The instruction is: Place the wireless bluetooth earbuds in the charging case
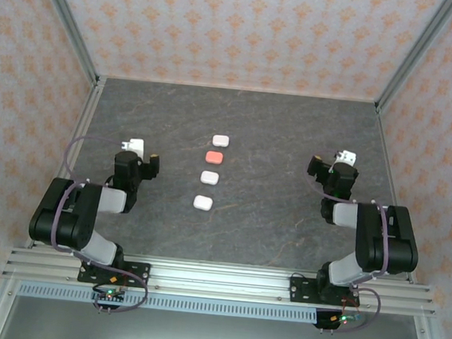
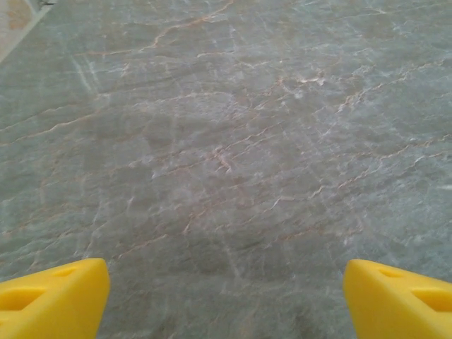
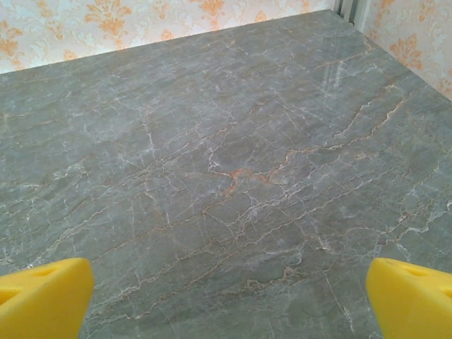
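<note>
Noting four charging cases (image 1: 210,178), three white, one salmon, lining up centre frame on desk (image 1: 277,222). Finding left claw (image 2: 226,296) and right claw (image 3: 229,300) released, empty, hanging over open desk, clear of walls (image 1: 223,33).

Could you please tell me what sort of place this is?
Probably a lab robot test cell: a stone-look table boxed in by wallpapered panels, two arms bolted to an aluminium rail, four small cases in a row.
</note>
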You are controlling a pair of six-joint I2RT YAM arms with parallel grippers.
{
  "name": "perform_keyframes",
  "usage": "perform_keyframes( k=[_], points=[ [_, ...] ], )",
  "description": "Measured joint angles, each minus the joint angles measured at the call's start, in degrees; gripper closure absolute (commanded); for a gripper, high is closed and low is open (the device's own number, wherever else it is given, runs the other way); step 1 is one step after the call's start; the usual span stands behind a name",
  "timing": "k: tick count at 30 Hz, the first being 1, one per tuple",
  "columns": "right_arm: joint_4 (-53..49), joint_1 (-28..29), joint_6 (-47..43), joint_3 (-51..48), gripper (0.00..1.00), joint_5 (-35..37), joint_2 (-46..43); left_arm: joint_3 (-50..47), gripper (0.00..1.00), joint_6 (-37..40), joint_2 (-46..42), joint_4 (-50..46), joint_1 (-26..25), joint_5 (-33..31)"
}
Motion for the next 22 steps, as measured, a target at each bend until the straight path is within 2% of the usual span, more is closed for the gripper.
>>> perform_keyframes(
  k=[1, 4, 22],
  points=[
    [-0.07, 0.0, 0.0, 0.0, 0.01, -0.02, 0.0, 0.94, 0.12, -0.11, 0.07, 0.0, -0.02, 0.26],
    [-0.24, 0.0, 0.0, 0.0, 0.01, -0.2, 0.0, 2.93, 0.0, -0.33, 0.02, 0.15, -0.04, 0.35],
    [-0.66, 0.55, -0.04, 0.0, 0.01, -0.15, 0.0, 3.15, 0.0, -0.61, 0.04, 0.0, -0.07, 0.15]
  ],
)
